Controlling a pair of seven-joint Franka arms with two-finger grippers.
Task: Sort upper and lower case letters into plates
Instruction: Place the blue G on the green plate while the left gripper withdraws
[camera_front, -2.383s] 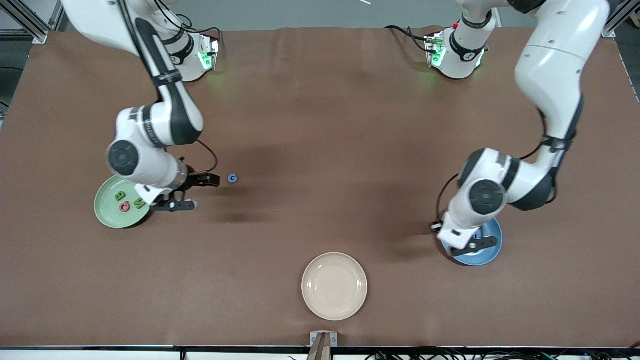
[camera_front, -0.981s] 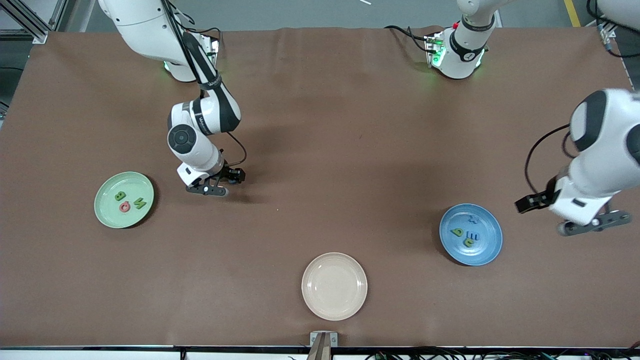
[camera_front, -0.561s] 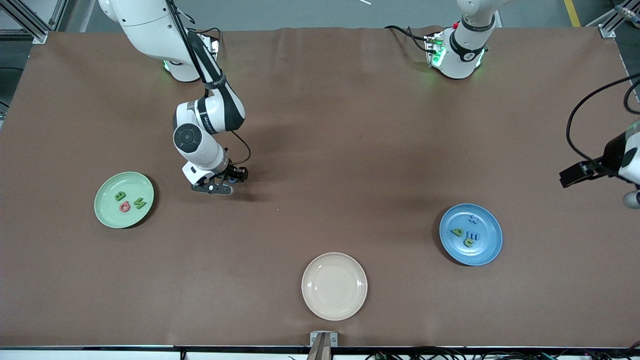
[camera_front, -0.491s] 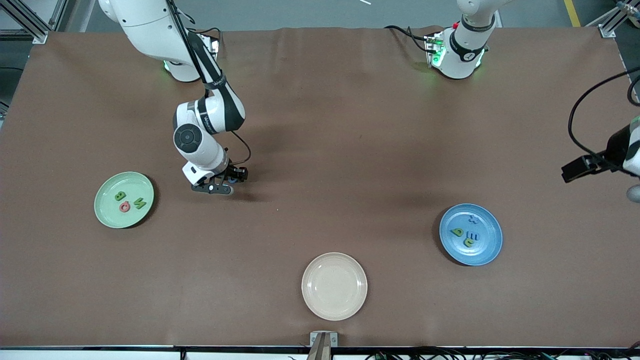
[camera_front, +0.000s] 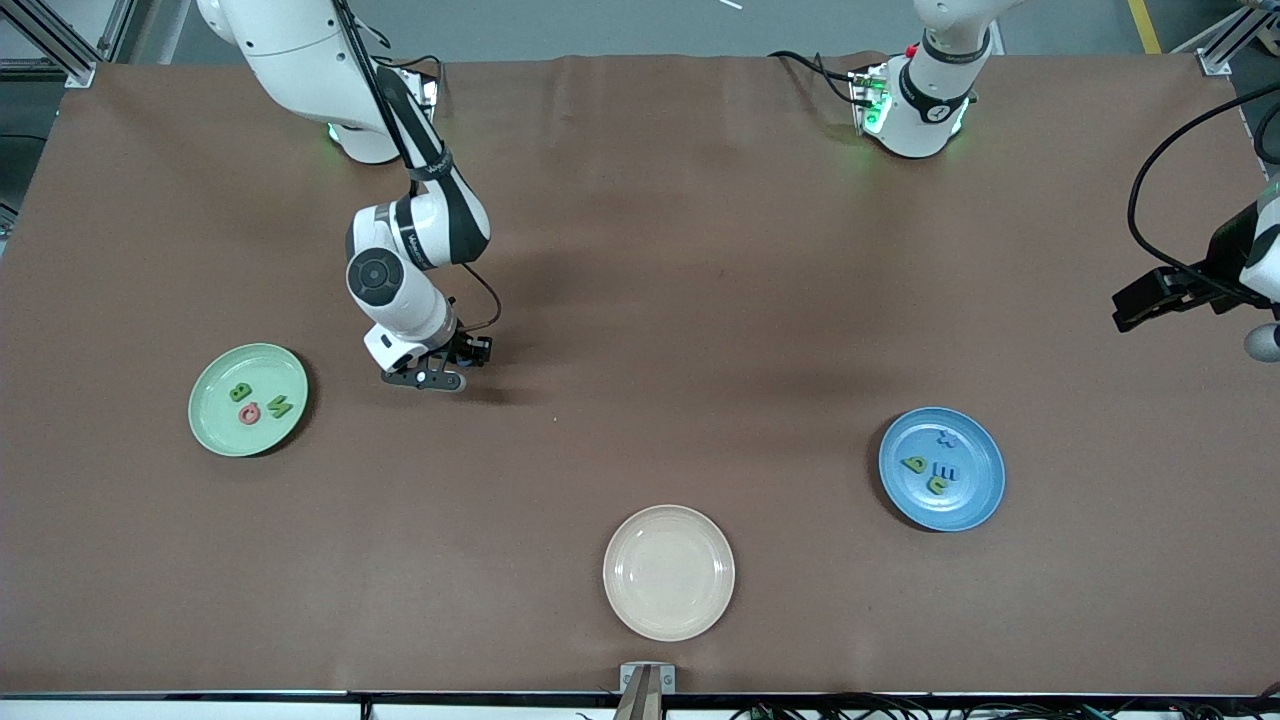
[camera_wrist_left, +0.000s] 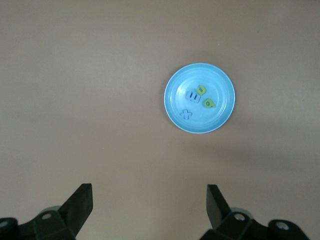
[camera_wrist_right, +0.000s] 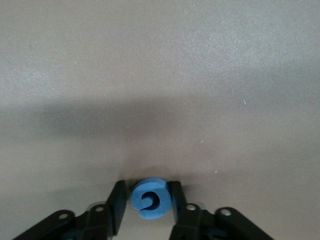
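A small blue letter lies on the brown table between the fingers of my right gripper, which is closing on it; in the front view the right gripper hides the letter, low at the table. The mint green plate toward the right arm's end holds two green letters and a pink one. The blue plate holds several green and blue letters. My left gripper hangs open and empty, high over the left arm's end of the table, with the blue plate in its wrist view.
A cream-beige plate with nothing in it sits near the table's front edge at the middle. The brown mat covers the whole table. The arms' bases stand along the back edge.
My right gripper's fingers are closing onto the blue letter. My left arm has drawn up and away from the blue plate toward its end of the table.
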